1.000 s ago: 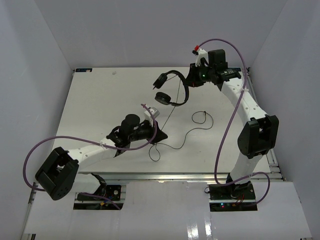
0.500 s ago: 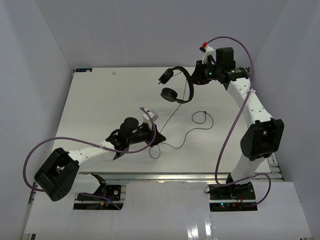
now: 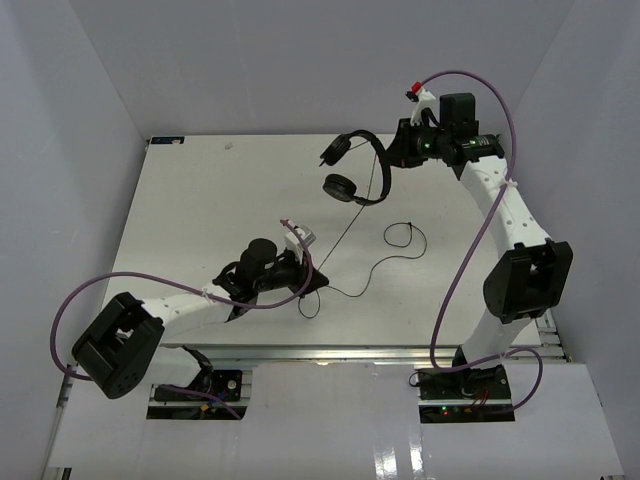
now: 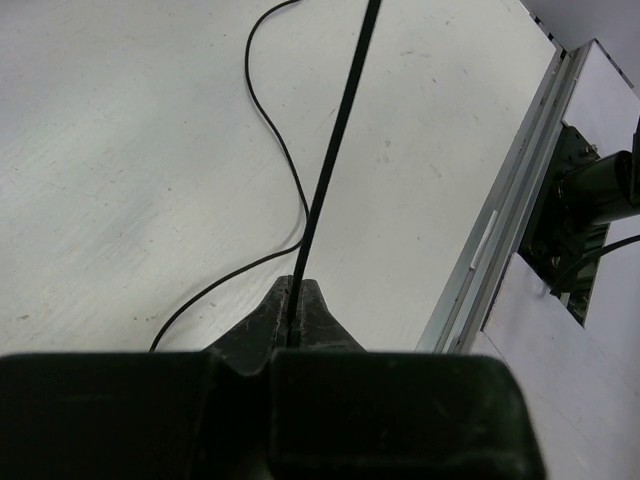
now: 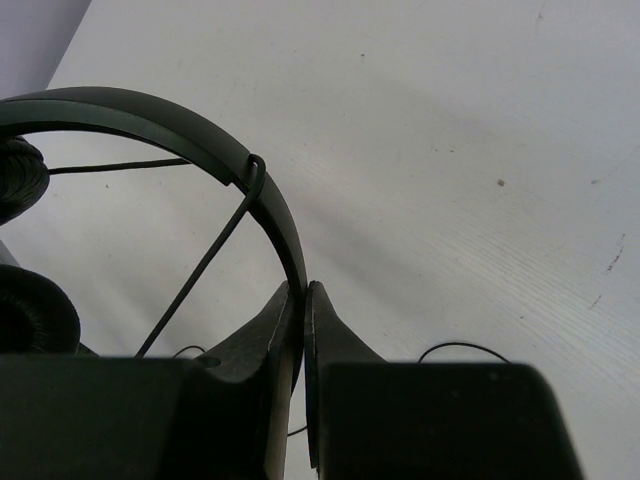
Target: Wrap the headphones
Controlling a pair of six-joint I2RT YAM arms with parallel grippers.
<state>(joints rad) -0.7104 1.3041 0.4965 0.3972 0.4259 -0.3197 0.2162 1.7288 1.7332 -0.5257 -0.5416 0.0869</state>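
Note:
The black headphones (image 3: 362, 168) hang in the air at the back of the table, held by their thin headband (image 5: 200, 135). My right gripper (image 3: 393, 157) is shut on that headband (image 5: 298, 270); one turn of the cord loops over the band (image 5: 255, 172). Two round earpads (image 3: 340, 188) hang at the left end. The thin black cord (image 3: 335, 235) runs taut down to my left gripper (image 3: 318, 277), which is shut on it (image 4: 297, 300). The cord's slack (image 3: 400, 240) lies in loops on the table.
The white table (image 3: 200, 200) has a metal rail (image 4: 490, 240) along its near edge. Purple robot cables (image 3: 470, 230) arc beside each arm. Grey walls enclose the back and both sides.
My right gripper has lifted the headphones and carried them to the right and toward the back. The left gripper has kept hold of the cord and shifted slightly nearer.

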